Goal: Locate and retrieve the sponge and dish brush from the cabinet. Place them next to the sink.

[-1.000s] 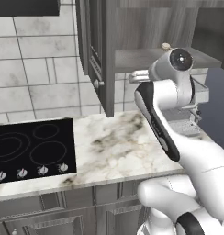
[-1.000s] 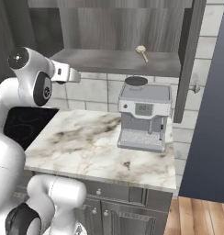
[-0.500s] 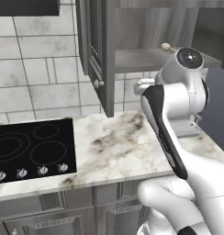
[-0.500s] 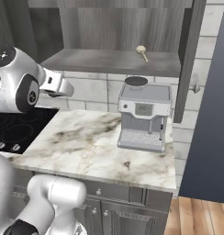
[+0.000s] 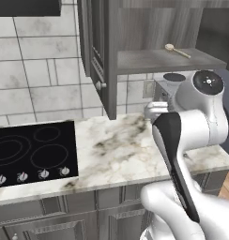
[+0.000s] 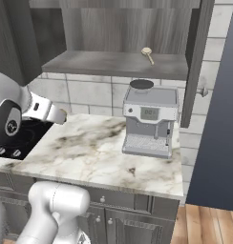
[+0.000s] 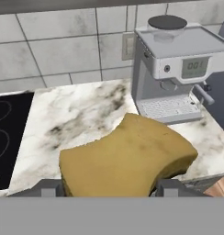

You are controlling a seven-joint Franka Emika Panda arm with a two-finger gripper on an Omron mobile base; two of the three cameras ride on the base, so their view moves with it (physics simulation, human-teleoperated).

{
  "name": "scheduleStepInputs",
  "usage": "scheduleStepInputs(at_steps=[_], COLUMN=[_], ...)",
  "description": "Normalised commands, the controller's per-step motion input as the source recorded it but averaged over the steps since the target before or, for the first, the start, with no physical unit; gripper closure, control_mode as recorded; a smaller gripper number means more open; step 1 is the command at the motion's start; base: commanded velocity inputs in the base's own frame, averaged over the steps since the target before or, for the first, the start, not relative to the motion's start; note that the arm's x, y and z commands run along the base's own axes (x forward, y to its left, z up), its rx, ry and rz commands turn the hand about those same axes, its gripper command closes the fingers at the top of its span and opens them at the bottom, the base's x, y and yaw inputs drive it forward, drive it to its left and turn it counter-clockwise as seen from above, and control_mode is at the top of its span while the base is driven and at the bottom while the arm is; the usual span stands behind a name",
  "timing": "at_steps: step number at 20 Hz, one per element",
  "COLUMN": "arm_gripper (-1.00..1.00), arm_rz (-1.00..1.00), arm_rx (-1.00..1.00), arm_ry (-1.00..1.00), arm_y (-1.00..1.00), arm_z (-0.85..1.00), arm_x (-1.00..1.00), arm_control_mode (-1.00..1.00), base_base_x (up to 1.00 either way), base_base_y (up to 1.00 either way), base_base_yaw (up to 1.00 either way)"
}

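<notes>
Swung down off the shelf, my gripper [image 7: 111,190] pinches the sponge [image 7: 127,158]: soft, light, bowing mid-body.

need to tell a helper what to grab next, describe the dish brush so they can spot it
Find the open cabinet above the coffee machine. On its shelf lies the dish brush: a thin cream stick with a small round head, alone there.

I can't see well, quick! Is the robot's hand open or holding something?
Gripper: shut on the sponge, squeezed between its two fingers above the marble counter.
</notes>
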Motion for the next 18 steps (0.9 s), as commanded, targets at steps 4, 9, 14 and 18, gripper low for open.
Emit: scheduleStepInputs(at_steps=[4,9,14,18], arm_gripper=[1.00,1.00,1.00,1.00], arm_rz=[0.00,0.00,0.00,0.00], arm_rx=[0.00,0.00,0.00,0.00], arm_ry=[-0.03,0.00,0.00,0.00], arm_y=[0.00,0.00,0.00,0.00], arm_z=[-0.26,0.00,0.00,0.00], arm_x=[-0.17,-0.01,0.00,0.00], arm_control_mode=[-1.00,-1.00,-1.00,1.00], base_base_x=[0.00,0.00,0.00,0.00], base_base_y=[0.00,0.00,0.00,0.00], base_base_yaw=[0.00,0.00,0.00,0.00])
